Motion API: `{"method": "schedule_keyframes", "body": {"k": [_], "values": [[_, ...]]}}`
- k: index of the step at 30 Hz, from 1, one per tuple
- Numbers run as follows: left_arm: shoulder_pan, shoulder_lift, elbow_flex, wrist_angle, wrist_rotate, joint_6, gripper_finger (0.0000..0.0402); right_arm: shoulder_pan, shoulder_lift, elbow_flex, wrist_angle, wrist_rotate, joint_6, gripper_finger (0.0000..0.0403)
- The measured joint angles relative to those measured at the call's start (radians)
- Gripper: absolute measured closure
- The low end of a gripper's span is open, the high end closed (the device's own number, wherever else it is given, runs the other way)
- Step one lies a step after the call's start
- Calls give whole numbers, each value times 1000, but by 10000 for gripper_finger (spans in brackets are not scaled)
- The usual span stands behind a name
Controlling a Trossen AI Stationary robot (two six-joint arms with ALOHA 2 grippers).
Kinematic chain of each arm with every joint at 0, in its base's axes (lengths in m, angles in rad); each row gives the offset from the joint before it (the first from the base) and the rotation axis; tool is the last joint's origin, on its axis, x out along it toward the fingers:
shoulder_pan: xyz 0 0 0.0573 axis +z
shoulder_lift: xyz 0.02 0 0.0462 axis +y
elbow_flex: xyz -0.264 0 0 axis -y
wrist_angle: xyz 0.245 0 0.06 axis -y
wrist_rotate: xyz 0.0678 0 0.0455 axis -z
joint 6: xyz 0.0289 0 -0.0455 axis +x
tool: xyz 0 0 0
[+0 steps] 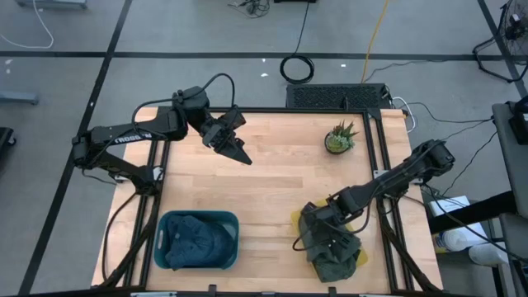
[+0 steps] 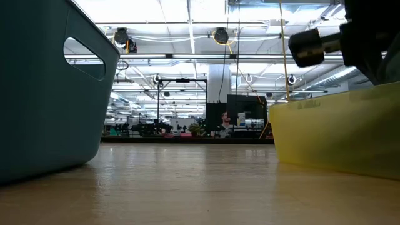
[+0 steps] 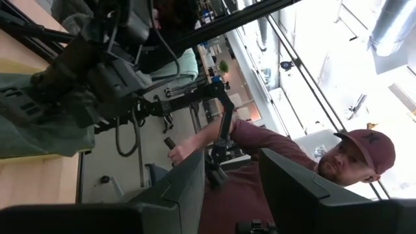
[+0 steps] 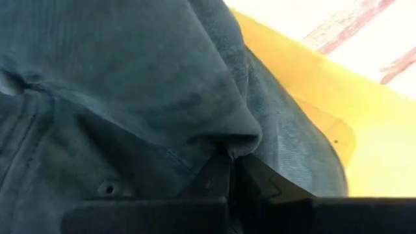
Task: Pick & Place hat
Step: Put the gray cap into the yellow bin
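Note:
A dark green hat [image 1: 337, 247] lies over a yellow bin [image 1: 361, 258] at the table's near right. My right gripper [image 1: 320, 229] is down on the hat's left part, shut on its cloth. The same hat [image 4: 130, 84] fills the right wrist view, with the bin [image 4: 312, 97] behind it. At the near left stands a blue bin [image 1: 231, 221] with a dark blue hat [image 1: 194, 241] inside. My left gripper [image 1: 239, 151] hangs open above the table's far left, holding nothing. In its wrist view the left gripper [image 3: 232, 195] points level at a person in a maroon cap. My right gripper pinches a fold of the green hat's cloth [image 4: 229, 146] between its two shut fingers [image 4: 214, 179]. The fingers slant steeply down onto the hat from above. The rest of the hat spreads over the yellow bin; whether it is lifted off it, I cannot tell.
A small potted plant [image 1: 340, 139] stands at the far right of the table. The middle of the wooden top [image 1: 272, 190] is bare. In the low view the blue bin [image 2: 44, 94] and the yellow bin [image 2: 337, 131] flank the table. A person [image 3: 312, 162] stands beyond the table.

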Motion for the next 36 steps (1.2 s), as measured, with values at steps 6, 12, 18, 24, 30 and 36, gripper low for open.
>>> {"method": "schedule_keyframes", "body": {"k": [6, 12, 18, 24, 30, 36], "values": [[0, 0, 0, 0, 0, 32, 250, 0, -1, -82, 90, 0, 0, 403], [0, 0, 0, 0, 0, 34, 249, 0, -1, -119, 123, 3, -19, 403], [0, 0, 0, 0, 0, 34, 250, 0, -11, -121, 143, 3, 50, 390], [0, 0, 0, 0, 0, 32, 250, -11, -57, -125, 175, -40, 82, 325], [0, 0, 0, 0, 2, 32, 250, -18, -111, -126, 179, -28, 90, 236], [0, 0, 0, 0, 28, 32, 250, -18, -165, -126, 180, -31, 142, 159]]}}
